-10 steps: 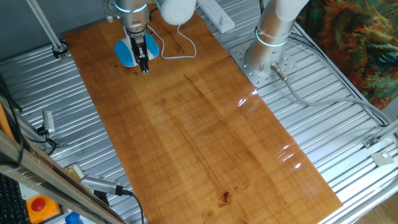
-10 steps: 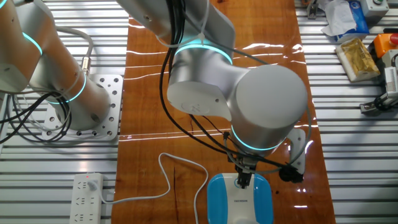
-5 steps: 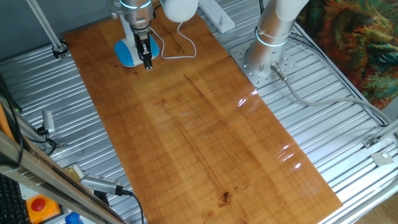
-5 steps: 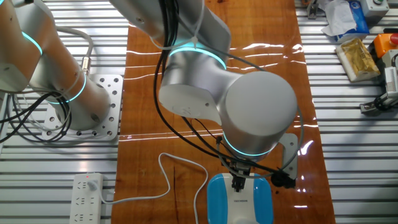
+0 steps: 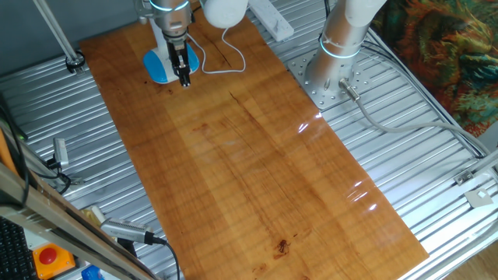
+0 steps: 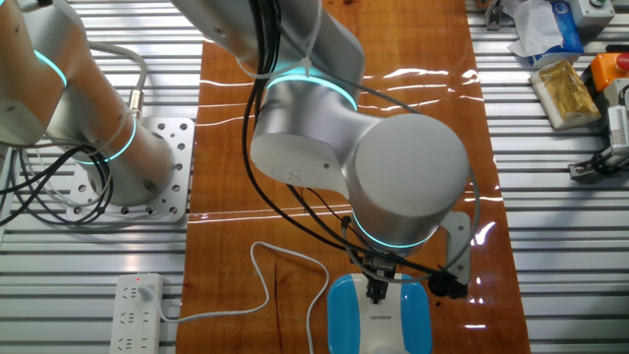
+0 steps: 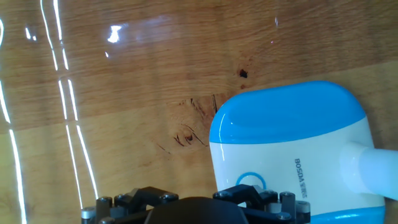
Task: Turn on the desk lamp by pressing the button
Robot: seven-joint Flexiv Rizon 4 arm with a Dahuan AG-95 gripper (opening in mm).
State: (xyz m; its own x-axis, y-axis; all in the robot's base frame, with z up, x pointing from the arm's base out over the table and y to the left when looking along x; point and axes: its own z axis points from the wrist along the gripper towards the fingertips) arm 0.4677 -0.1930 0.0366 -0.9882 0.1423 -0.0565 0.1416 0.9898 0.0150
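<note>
The desk lamp's flat blue base (image 5: 158, 66) lies at the far end of the wooden table, with its thin white cord (image 5: 227, 65) trailing off. My gripper (image 5: 184, 79) hangs over the base's edge. In the other fixed view my gripper (image 6: 375, 292) points down onto the white strip of the lamp base (image 6: 344, 315); whether it touches is unclear. In the hand view the base (image 7: 286, 118) fills the lower right. The button (image 7: 250, 182), a ringed round patch on the white strip, sits just above my gripper's dark body (image 7: 186, 208). My fingertips and any gap between them are hidden.
A white power strip (image 6: 138, 310) lies on the metal slats beside the table, joined to the cord (image 6: 263, 285). The arm's round base (image 5: 331, 78) stands at the table's side. Tools and boxes (image 6: 565, 88) sit off the table's edge.
From a second ago my arm shifted slightly over the lamp base and the fingers stayed at about the same height. Nothing has moved in the last half second.
</note>
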